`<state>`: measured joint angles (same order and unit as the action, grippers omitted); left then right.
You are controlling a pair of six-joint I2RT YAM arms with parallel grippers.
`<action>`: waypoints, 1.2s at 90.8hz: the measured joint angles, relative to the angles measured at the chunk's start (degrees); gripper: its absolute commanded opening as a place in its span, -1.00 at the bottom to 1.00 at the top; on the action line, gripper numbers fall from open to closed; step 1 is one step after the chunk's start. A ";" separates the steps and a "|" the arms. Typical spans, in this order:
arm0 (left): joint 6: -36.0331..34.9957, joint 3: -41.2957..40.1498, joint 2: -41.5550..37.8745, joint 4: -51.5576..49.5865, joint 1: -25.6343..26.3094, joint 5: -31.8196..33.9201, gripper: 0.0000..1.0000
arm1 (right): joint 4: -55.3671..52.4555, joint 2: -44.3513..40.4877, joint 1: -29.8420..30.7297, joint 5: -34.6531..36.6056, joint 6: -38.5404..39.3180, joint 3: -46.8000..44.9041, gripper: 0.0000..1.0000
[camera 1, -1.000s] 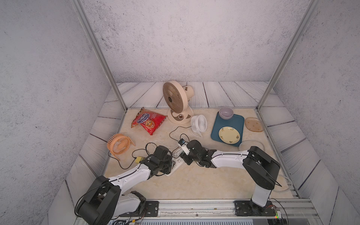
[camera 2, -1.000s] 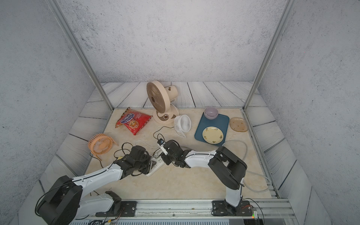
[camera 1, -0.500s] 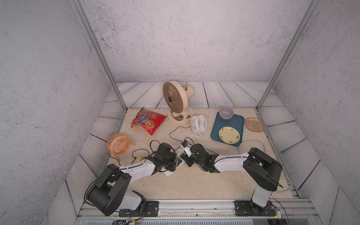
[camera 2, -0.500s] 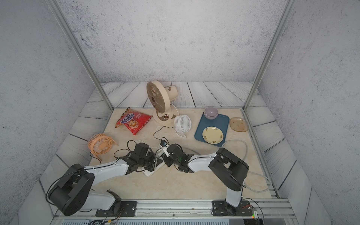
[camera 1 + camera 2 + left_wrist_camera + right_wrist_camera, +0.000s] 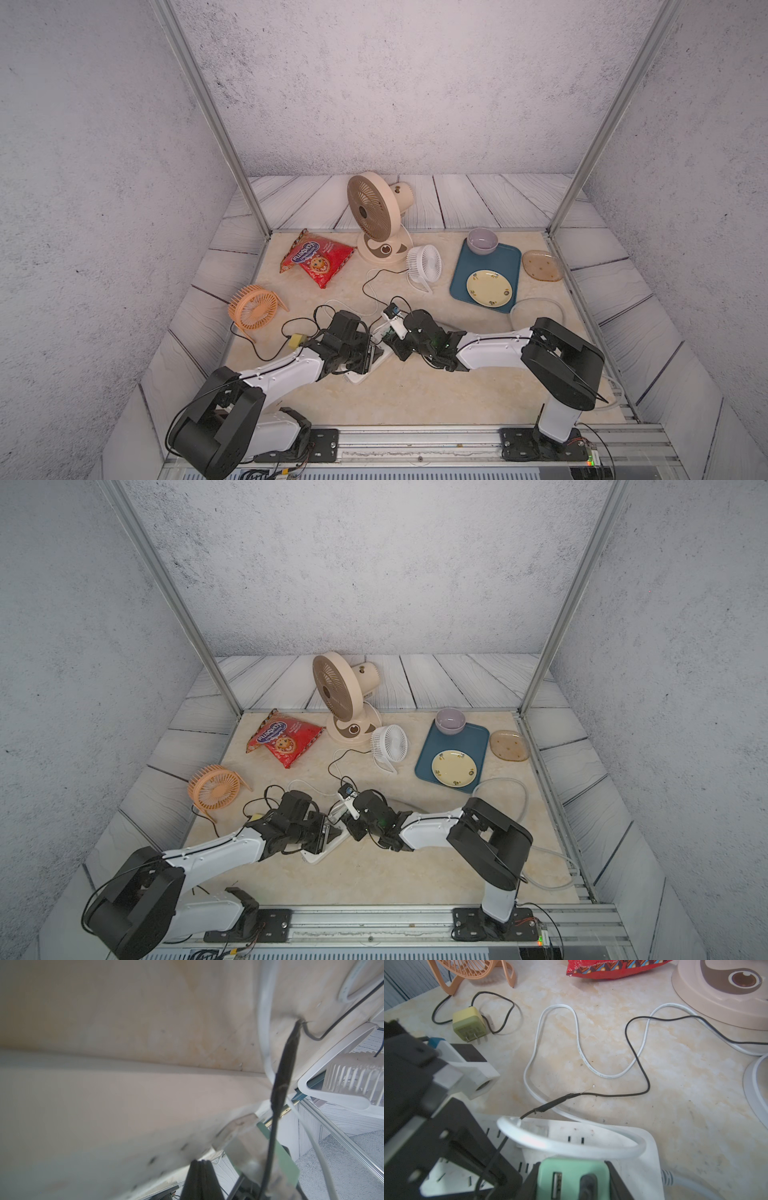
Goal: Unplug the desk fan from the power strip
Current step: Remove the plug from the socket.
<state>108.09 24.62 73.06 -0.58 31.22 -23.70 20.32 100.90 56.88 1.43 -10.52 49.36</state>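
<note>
Down low, left fingers pinched shut and empty, resting on the power strip; right fingers partly open, clamped around the mint-green plug on it.

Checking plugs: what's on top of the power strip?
A green adapter, in the right gripper, stands on the power strip; a white cable loops over it. The left gripper covers its other end; the adapter's prongs are hidden.

power strip mostly under both arms, mint plug cut off at edge, left wrist view blurry
</note>
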 measured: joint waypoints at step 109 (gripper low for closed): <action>1.07 -1.29 -1.57 -0.46 -0.33 -2.73 -1.00 | -10.34 -3.10 1.07 0.57 -0.57 2.34 -1.00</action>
<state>109.16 23.33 71.48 -1.04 30.89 -26.44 9.98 97.80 57.95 2.00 -11.09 51.70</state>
